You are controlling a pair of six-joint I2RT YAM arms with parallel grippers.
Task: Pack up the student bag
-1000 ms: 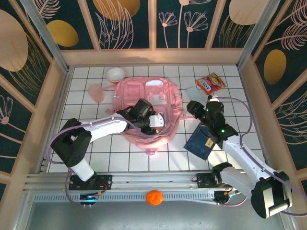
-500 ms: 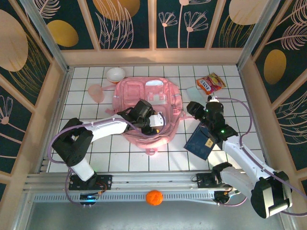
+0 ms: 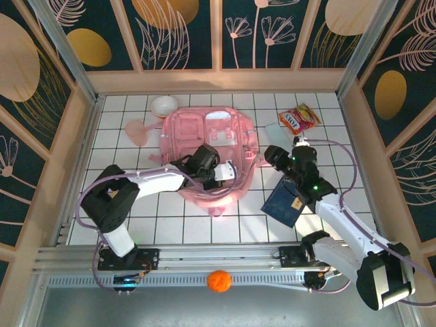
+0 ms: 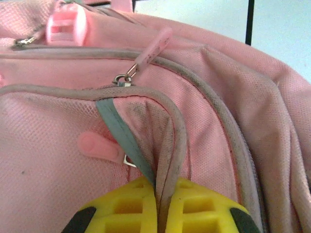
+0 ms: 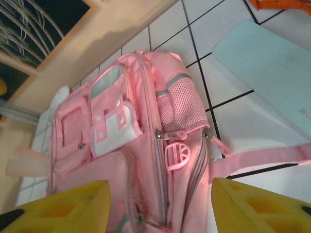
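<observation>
Centrally one bag [image 3: 208,146], left fingers [image 4: 116,213] pinching its seam; right fingers [image 5: 73,204] spread; one bowl [image 3: 164,106], cup [image 3: 136,131], packet [image 3: 299,118] along far edge.

Left arm [image 3: 160,180] covers the bag's [image 3: 204,129] lower front from above, hiding the pinch spot. Left fingers [image 4: 126,208] are cropped by the wrist cam's bottom edge, and the snack packet [image 3: 298,119] print's too small to read.

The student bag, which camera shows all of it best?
Top external: nearly the whole student bag shows, flat on the tiles, left arm across it. Right wrist shows its front pockets, one end cut off. Left wrist: zip seams pinched in the left claw.
</observation>
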